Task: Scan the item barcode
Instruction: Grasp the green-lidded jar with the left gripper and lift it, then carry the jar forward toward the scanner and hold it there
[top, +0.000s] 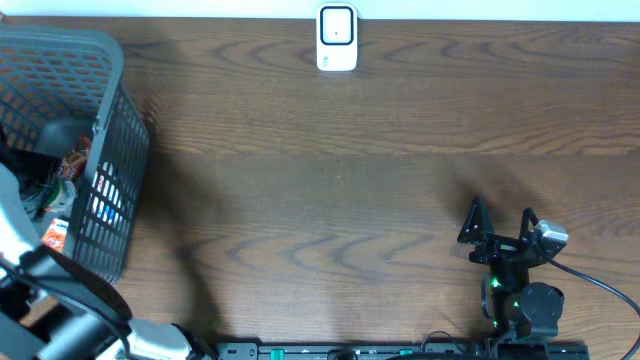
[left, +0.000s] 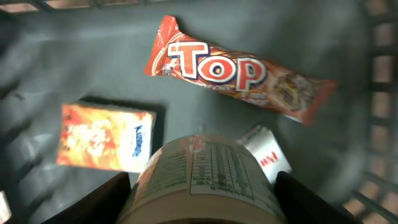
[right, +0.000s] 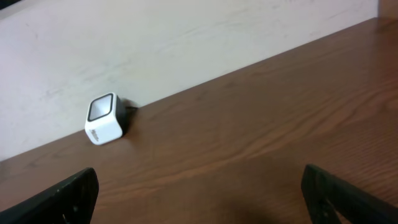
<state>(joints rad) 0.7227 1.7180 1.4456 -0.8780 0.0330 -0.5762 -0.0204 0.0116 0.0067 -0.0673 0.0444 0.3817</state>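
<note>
Clamped between the fingers of the left claw (left: 204, 186), a round tub (left: 208, 171) is held inside the grey mesh basket (top: 105, 150) at the left end of the counter (top: 320, 190). A panel of fine print, laid out like a nutrition table, is carried on the tub's side, but it is too blurred to be read. Beyond the tub, a red wrapper (left: 236, 71) marked "Top" in large white letters is seen on the basket floor. An orange box (left: 106, 137) with blue lettering that cannot be made out is placed to the left, and a white packet (left: 267, 152) with red marks is partly hidden beside the tub. The right claw (right: 199, 193) is spread wide above bare counter, nothing between its fingers. The white scanner (top: 337, 38) is stood at the far edge, well apart from the basket.
</note>
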